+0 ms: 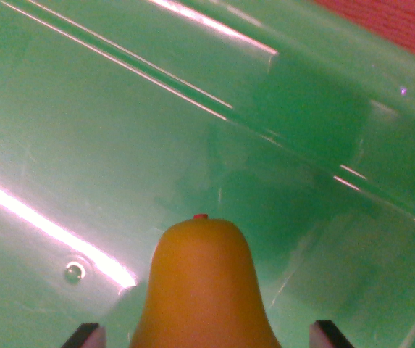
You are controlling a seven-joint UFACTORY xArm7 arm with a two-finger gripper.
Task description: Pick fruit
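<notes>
A green plastic bin (120,145) fills almost the whole wrist view. Its surface is smooth and glossy, slightly translucent, streaked with bright pinkish-white reflections and fine scuff lines. A raised ridge or step in its wall runs diagonally from the upper left toward the right edge. Beyond the bin's rim, in the top right corner, shows a small patch of red, finely woven-looking surface (395,22) (whether cloth or mat cannot be told).

Held in the jaws is the fruit, a yellow-orange pear (203,290), at the bottom centre of the view. It has a matte, even skin, a rounded narrow top widening downward into a bell shape, and a tiny reddish stub at its tip. Its lower part is cut off by the frame's bottom edge.

The end effector (207,337) points into the bin, with only two dark fingertips (84,336) showing, one on each side of the pear at the bottom edge. The jaws are closed on the pear and hold it.

To the left of the pear, a small round silvery dimple (74,272) marks the bin's surface.
</notes>
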